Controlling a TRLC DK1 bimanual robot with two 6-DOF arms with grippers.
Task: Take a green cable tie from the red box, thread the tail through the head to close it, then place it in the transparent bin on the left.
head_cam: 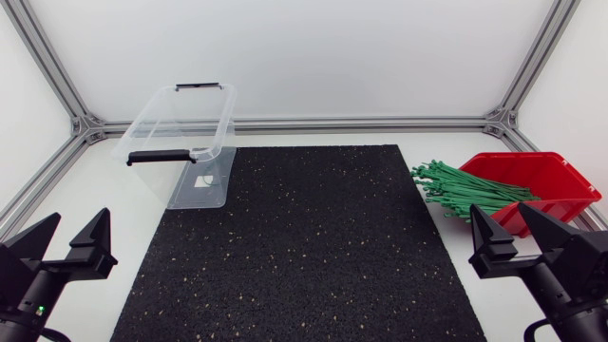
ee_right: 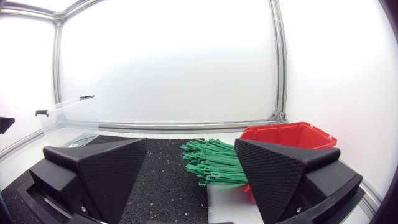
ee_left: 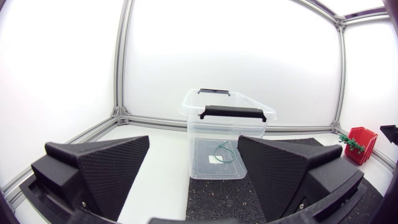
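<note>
Pose: left gripper (head_cam: pixel 74 231) held well above the table, fingers wide apart, empty; bin (ee_left: pixel 200 124) straight ahead. Right gripper (head_cam: pixel 501 226) raised, equally wide, empty; ties (ee_right: pixel 208 163) and box (ee_right: pixel 292 134) just ahead.

I see a red box (head_cam: pixel 556 180), bright green cable ties (head_cam: pixel 464 188), a clear bin (head_cam: pixel 180 123) with black handles (head_cam: pixel 160 156), a black mat (head_cam: pixel 304 247) flecked with pale specks, and a white table (head_cam: pixel 104 190); my left gripper (head_cam: pixel 81 218) and right gripper (head_cam: pixel 496 211) are matte black.

Left claw (head_cam: pixel 76 224) and right claw (head_cam: pixel 498 215) hover well above the table, fingers spread wide.
</note>
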